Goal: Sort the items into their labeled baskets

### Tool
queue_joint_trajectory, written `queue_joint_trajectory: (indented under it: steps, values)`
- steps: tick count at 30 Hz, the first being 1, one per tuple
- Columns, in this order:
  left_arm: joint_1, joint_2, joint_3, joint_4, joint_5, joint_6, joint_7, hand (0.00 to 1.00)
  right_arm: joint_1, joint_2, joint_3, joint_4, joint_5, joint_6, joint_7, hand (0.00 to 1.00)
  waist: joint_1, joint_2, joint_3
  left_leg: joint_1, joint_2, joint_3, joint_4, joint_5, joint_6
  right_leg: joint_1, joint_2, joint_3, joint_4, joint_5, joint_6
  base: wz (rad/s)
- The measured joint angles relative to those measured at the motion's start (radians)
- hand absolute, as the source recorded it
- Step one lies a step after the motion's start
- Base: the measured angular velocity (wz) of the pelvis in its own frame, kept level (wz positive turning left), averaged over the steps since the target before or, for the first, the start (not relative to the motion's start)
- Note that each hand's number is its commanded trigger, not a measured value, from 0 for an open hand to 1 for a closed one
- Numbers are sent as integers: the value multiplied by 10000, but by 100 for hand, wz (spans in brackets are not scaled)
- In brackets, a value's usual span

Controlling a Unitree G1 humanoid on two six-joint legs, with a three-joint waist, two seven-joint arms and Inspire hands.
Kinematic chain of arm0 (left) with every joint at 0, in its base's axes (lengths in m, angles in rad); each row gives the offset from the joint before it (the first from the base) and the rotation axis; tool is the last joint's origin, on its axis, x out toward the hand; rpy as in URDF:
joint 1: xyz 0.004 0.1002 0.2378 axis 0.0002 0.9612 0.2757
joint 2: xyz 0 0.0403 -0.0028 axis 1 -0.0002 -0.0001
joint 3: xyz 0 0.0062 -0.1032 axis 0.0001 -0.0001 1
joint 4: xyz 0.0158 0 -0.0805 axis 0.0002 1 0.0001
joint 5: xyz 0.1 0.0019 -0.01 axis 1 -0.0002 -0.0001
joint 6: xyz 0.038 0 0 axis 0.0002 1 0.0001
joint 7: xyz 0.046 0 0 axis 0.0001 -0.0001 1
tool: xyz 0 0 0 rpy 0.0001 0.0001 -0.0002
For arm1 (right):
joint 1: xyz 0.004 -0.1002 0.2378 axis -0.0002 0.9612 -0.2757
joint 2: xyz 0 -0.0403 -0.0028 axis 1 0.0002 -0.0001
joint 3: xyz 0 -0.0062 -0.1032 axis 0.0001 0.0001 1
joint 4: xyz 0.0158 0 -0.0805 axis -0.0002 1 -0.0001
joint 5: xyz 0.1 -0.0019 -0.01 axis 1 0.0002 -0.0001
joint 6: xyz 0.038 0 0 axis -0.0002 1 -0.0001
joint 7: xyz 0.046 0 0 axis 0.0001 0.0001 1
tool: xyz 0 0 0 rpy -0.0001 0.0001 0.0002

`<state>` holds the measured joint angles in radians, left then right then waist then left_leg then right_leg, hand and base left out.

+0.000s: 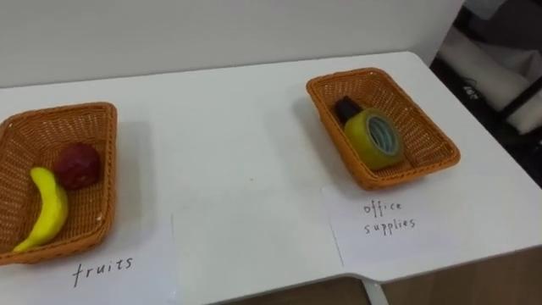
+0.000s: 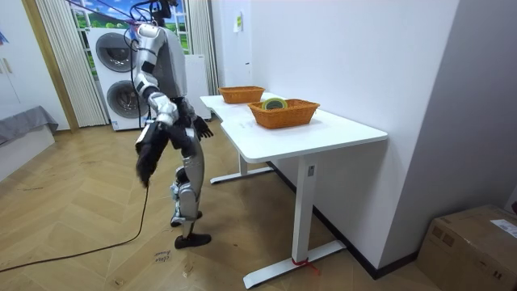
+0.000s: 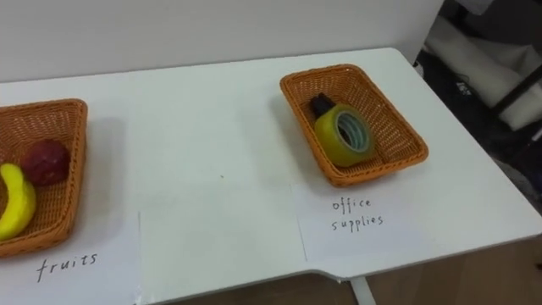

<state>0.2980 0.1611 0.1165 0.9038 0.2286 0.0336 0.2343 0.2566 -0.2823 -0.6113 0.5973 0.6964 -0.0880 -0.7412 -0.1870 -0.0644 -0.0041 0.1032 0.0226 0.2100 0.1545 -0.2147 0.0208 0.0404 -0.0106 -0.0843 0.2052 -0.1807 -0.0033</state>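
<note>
Banana (image 1: 47, 216) and red fruit (image 1: 78, 165) lie in the left basket (image 1: 59, 111); tape (image 1: 375, 137) in the upper right basket (image 1: 423, 127). Hands (image 2: 199, 127) hang low: the one by the table open; the other's state, cannot tell.

Robot's showing a glossy white/silver upper body w/ only dark parts above the shoulders, the head cut off by the top of the frame. Thin straps are running up from the shoulders & out of frame. Arms are looking silver-grey w/ darker joint sections; right hand (image 2: 199, 127) is showing black fingers. Some dark bulk is showing round the hip area. Legs are reading grey-silver, feet black. A dark cable is trailing off along the floor (image 2: 81, 202).
</note>
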Motion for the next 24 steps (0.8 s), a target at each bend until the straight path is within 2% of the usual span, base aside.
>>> queue_joint_trajectory:
  steps: [1, 3, 6, 8, 9, 10, 13, 16, 20, 24]
  values:
    - [1, -24, -3, 0, 0, -17, -5, 0, -2, 100, 3, 206, 47, -13, -27, 0, 4, -1, 1, 9, 6, 18, -9, 0, -1, -46, -4, 21, 42, -31, -4, -8]
    - [-9, -137, -28, -1, 1, -30, -69, 0, 186, 578, 41, 797, 333, -82, -72, 0, -18, 44, 7, 19, 11, 38, -24, 0, -1, -65, -1, 39, 46, -38, -6, -5]
    - [25, -260, -13, -9, 12, -38, -94, 0, 310, 1094, 26, 1488, 635, -82, -57, 0, -21, 98, -4, 52, -5, 25, -49, 0, -1, -50, -11, 24, 123, -64, 4, 0]
    - [43, -299, 1, -7, 14, -41, -92, 0, 292, 1287, 38, 2034, 673, -93, 70, 0, -1, 165, 17, 120, -17, 31, -93, 0, -1, -43, -18, 27, 164, -93, 7, 0]
    - [-5, -325, 42, -7, 10, -42, -92, 0, 214, 1353, 58, 2583, 861, -101, 230, 0, 4, 126, -11, 118, -18, 33, -100, 0, -1, -51, -18, 34, 155, -95, 9, 0]
    - [-8, -330, 40, 5, 5, -42, -98, 0, 157, 1360, 110, 2921, 940, -106, 326, 0, 0, 180, 16, 107, -19, 30, -99, -1, -1, -55, -20, 30, 136, -95, 9, 0]
    - [10, -403, 50, 302, 10, -48, -188, 0, 16, 1382, 453, 4277, 1658, -49, 1036, 0, 68, 252, -70, 115, -29, 1, -119, -12, -1, -14, -24, 11, 76, -101, 19, 0]
    - [61, -524, 390, 463, 196, -22, -346, 0, -6, 1520, 866, 5206, 1787, 147, 2198, 0, 78, 314, -81, 177, -33, -26, -97, -32, -6, 123, -30, -33, 62, -131, 27, 3]
    - [-44, -557, 480, 595, 204, 109, -347, 0, -40, 1625, 2194, 6235, 1522, 813, 4048, 0, 395, 341, -69, 318, 0, -78, -7, -163, -38, 283, -26, -51, -20, -212, 13, 1]
    - [-71, -605, 477, 701, 297, 235, -516, 0, -235, 1652, 3202, 6705, -203, 1291, 5495, 0, 652, 370, -56, 318, -24, -199, 2, -167, -29, 331, -51, -235, -50, -214, 25, 8]
